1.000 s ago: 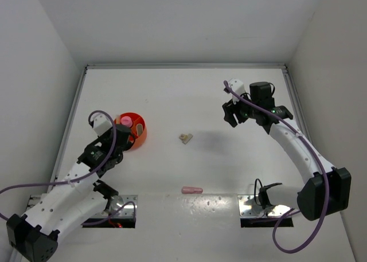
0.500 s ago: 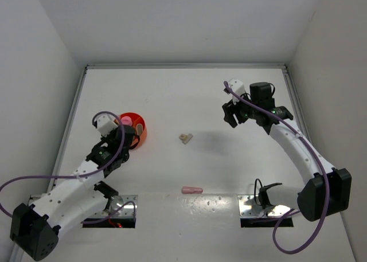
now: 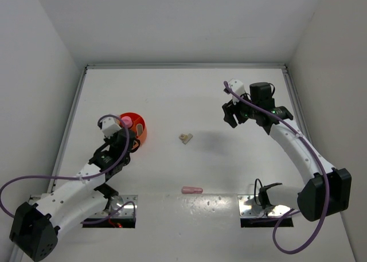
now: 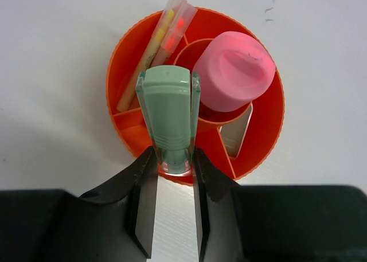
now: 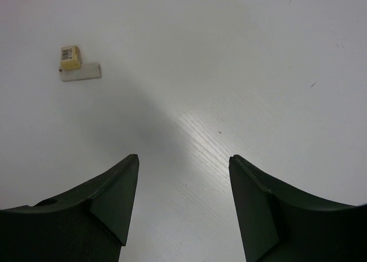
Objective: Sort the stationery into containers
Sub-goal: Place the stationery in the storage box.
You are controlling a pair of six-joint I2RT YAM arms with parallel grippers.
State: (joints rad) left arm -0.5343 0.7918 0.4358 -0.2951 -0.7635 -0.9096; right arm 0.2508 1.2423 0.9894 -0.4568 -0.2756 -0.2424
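Observation:
My left gripper [image 4: 175,153] is shut on a green bar [image 4: 167,110] and holds it by its near end over the near side of the round orange tub [image 4: 265,137]. The tub holds a pink-capped tube [image 4: 234,71], a thin pink stick [image 4: 176,28], a pale yellow stick [image 4: 150,51] and a pale piece [image 4: 236,136]. In the top view the left gripper [image 3: 127,140] is at the tub's [image 3: 141,132] near edge. A beige block [image 3: 184,138] and a pink bar [image 3: 192,190] lie on the table. My right gripper [image 3: 231,114] is open and empty above the table, with the block [image 5: 77,64] ahead to its left.
White walls close in the table on the left, far and right sides. Two metal mounting plates [image 3: 261,207] sit at the near edge by the arm bases. Purple cables run along both arms.
My left gripper has shifted a little to the right and nearer along the tub's edge, still holding the green bar. The right arm has not moved.

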